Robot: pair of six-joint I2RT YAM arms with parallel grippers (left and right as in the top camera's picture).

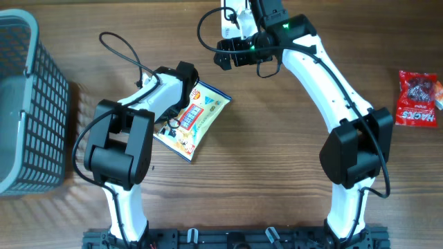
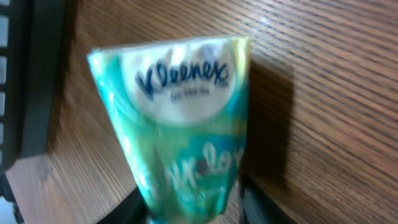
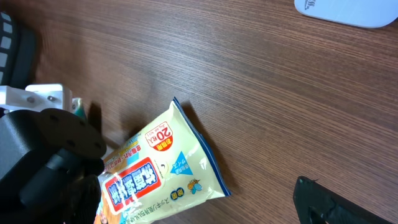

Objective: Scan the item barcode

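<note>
Left gripper [image 2: 196, 209] straddles Kleenex pack [image 2: 180, 112], jaws partway apart, grip unclear. Right gripper [image 1: 223, 54] wide open, empty. Likely presenting step. Next: barcode toward white scanner [image 1: 230, 21].

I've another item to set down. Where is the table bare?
The table is bare between the packet and the right arm, and between that arm and the red bag. Crowded: left gripper over the packet; basket along the left edge.

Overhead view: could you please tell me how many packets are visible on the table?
2: a yellow-and-blue packet partly under the left arm, and a red packet at the right edge. A Kleenex pack in the left wrist view may be hidden overhead.
</note>
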